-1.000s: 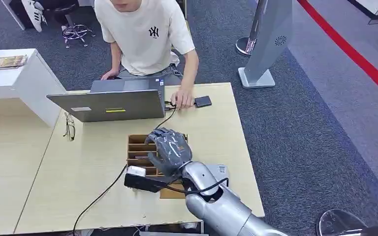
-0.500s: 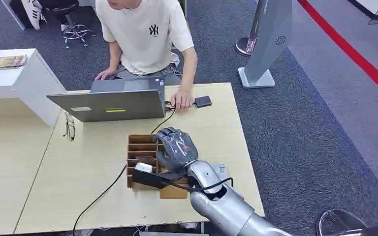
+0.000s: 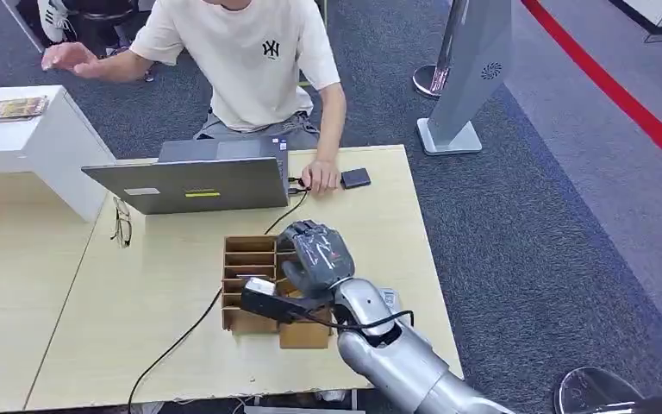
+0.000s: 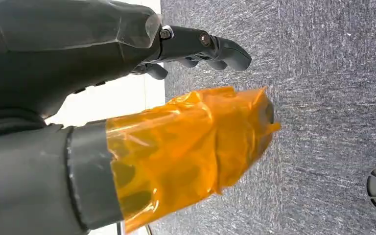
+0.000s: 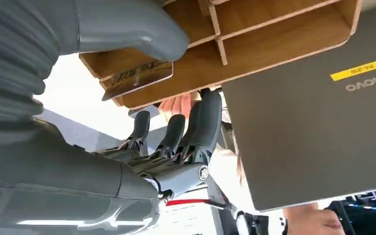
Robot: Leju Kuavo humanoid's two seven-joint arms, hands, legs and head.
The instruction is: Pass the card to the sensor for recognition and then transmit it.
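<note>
wooden organizer [image 3: 250, 259]: slotted box on the pale counter [image 3: 138, 293], near a grey laptop [image 3: 191, 185]
card [image 5: 137, 80]: lying in a slot of the organizer
right robot hand [image 3: 315, 259]: over the organizer, fingers spread, holding nothing
left robot hand [image 4: 127, 127]: above grey carpet, fingers curled, nothing held
sensor [image 3: 355, 178]: small black box beside a person's hand [image 3: 321, 177]
</note>
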